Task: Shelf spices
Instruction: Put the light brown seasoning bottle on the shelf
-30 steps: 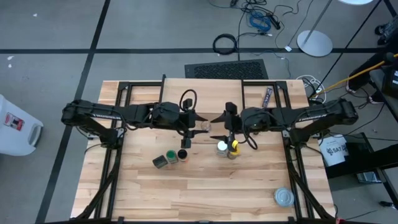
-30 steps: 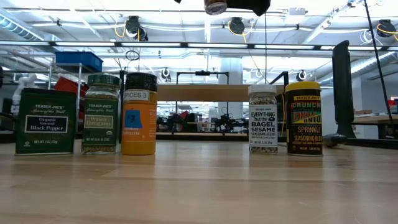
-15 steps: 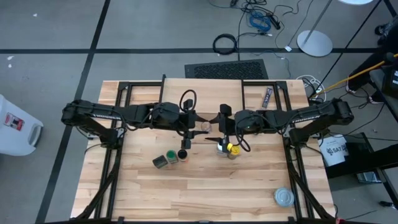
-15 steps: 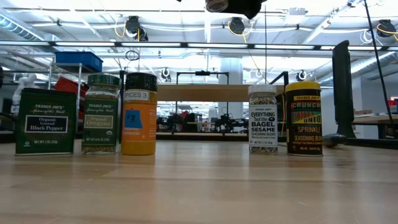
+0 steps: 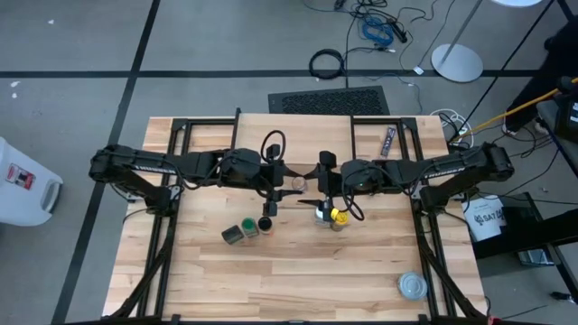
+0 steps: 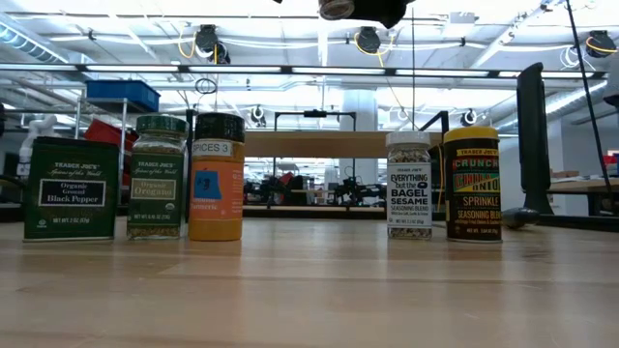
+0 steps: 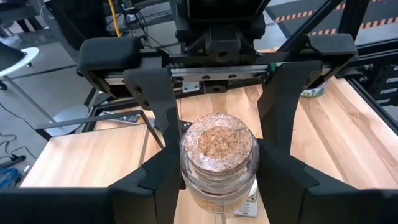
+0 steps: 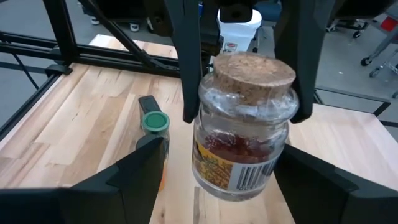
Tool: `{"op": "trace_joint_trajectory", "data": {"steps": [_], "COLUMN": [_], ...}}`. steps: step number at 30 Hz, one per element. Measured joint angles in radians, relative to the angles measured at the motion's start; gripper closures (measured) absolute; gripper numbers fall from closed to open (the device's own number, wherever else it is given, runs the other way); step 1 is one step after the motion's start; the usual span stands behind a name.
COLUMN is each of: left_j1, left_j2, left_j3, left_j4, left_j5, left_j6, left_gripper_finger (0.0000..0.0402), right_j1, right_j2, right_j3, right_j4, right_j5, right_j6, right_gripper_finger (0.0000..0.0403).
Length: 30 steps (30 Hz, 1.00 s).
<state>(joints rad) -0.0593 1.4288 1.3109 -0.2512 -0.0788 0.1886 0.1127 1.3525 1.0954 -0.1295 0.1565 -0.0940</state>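
Observation:
A small clear jar (image 8: pixel 242 137) with a cork lid and reddish contents hangs high over the table's middle, with my left gripper (image 5: pixel 291 183) shut on it. My right gripper (image 5: pixel 312 188) faces it from the other side. It is open, its fingers (image 8: pixel 146 168) standing on either side of the jar's lower body without touching. On the table stand a dark square tin (image 6: pixel 71 188), a green-lidded jar (image 6: pixel 160 179), an orange jar (image 6: pixel 216 177), a white-lidded jar (image 6: pixel 408 184) and a yellow-lidded jar (image 6: pixel 472 184). The shelf (image 6: pixel 334 144) stands behind them. My left gripper pinches the jar's glass shoulder (image 8: pixel 205 99), just under the cork, between its two fingers (image 8: pixel 186 68). The fingers come from the table's left, slanting a little downward. The jar is lifted clear of the table, cork uppermost and somewhat tilted.
A flat round silver tin (image 5: pixel 413 286) lies near the table's front right corner. A long dark packet (image 5: pixel 388 140) lies at the far right. Black metal frames (image 5: pixel 203 126) run along both sides of the table. Bare wood lies in front of the row of spices.
My right gripper has gone toward the table's left, up to the held jar, and its open fingers now stand around the jar. The jar and my left gripper have kept still.

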Motion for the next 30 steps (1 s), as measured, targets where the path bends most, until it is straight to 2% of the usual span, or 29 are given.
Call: {"op": "trace_joint_trajectory", "data": {"steps": [8,26,30], "left_j1": [0.0,0.0,0.0], "left_j2": [0.0,0.0,0.0], "left_j3": [0.0,0.0,0.0], "left_j4": [-0.002,-0.02,-0.02], "left_j5": [0.0,0.0,0.0], "left_j6": [-0.001,-0.002,-0.002], "left_gripper_finger": [0.0223,0.0223,0.0223], "right_j1": [0.0,0.0,0.0], "right_j2": [-0.001,-0.001,-0.002], "right_j3": [0.0,0.0,0.0], "right_j4": [0.007,0.008,0.016], "right_j5": [0.053,0.055,0.055], "right_j6": [-0.015,-0.028,-0.039], "right_gripper_finger": [0.0124,0.0124,0.0139]}}
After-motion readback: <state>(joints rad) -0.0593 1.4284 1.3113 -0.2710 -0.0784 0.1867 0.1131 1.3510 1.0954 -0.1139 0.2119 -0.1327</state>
